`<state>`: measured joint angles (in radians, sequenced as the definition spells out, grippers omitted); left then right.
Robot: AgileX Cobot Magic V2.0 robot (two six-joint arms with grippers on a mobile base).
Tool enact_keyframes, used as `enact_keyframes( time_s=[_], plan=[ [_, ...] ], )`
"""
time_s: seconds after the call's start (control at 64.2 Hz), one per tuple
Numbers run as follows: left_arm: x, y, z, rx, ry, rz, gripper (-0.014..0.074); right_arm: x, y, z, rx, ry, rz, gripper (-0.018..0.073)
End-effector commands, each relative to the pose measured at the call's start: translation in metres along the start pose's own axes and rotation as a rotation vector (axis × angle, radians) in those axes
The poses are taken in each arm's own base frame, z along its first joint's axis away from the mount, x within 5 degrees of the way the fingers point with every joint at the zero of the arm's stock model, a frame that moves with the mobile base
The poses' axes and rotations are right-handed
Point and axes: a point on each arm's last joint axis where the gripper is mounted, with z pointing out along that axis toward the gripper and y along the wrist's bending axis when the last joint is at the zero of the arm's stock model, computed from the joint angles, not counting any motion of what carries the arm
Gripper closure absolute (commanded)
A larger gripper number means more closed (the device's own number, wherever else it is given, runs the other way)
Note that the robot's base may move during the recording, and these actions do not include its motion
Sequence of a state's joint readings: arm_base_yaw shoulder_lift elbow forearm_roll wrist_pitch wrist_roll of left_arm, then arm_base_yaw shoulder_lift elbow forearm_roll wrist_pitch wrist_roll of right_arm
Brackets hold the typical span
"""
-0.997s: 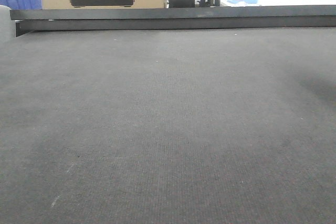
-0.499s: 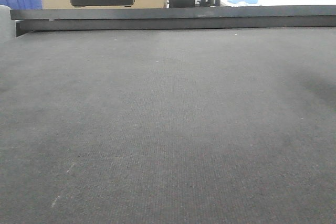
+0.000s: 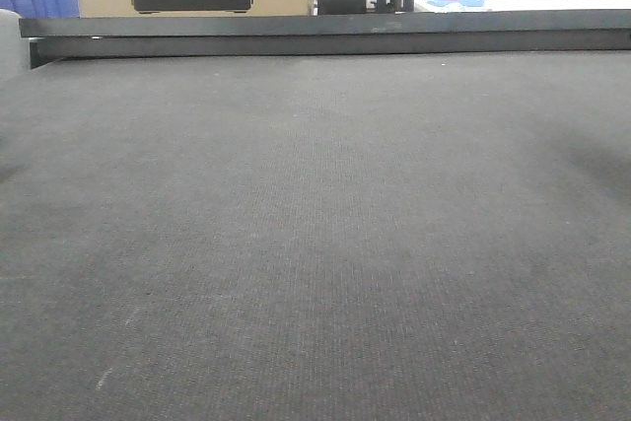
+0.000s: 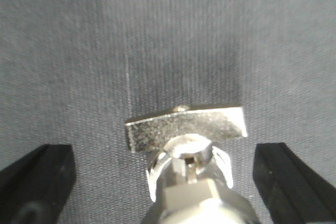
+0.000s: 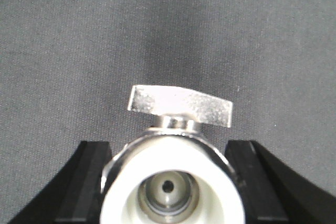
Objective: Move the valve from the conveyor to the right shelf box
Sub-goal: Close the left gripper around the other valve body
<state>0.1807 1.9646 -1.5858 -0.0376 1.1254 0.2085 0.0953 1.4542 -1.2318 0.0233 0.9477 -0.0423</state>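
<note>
The right gripper (image 5: 168, 153) has its black fingers (image 5: 90, 169) pressed against both sides of a valve (image 5: 176, 163). The valve's white cap faces the camera and its flat handle is on top. Whether it rests on the conveyor (image 3: 315, 244) or hangs just above it is hard to tell. The left gripper (image 4: 163, 156) is spread wide and holds nothing. A second valve (image 4: 186, 127) sits between its fingers (image 4: 42, 171), touching neither, with the conveyor behind it. A black rail (image 3: 325, 35) edges the conveyor's far side.

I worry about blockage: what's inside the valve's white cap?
Inside the white cap of the valve sits a grey metal ring with a small dark central hole; the bore beyond it is hidden.
</note>
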Motion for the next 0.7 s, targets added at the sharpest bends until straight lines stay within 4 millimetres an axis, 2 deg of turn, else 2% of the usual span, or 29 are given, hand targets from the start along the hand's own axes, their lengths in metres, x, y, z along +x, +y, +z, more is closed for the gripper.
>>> enact_keyframes(
  time_s=[0.0, 0.047, 0.249, 0.467, 0.686],
  plan=[
    [-0.001, -0.001, 0.0, 0.0, 0.005, 0.006, 0.0106, -0.003, -0.001, -0.008, 0.009, -0.062, -0.006, 0.0712],
    [-0.002, -0.001, -0.001, 0.0, 0.001, 0.006, 0.0184, -0.003, -0.001, -0.008, 0.009, -0.062, -0.006, 0.0712],
    [-0.004, -0.002, -0.024, -0.006, -0.033, 0.008, 0.071, -0.004, -0.001, -0.008, 0.009, -0.064, -0.006, 0.0712],
    [0.002, -0.01, -0.065, -0.008, -0.115, 0.004, 0.0708, -0.005, -0.001, -0.008, 0.01, -0.075, -0.006, 0.0712],
    [0.019, -0.035, -0.104, -0.033, -0.199, 0.024, 0.0708, -0.005, -0.001, -0.007, 0.01, -0.088, -0.006, 0.0712]
  ],
)
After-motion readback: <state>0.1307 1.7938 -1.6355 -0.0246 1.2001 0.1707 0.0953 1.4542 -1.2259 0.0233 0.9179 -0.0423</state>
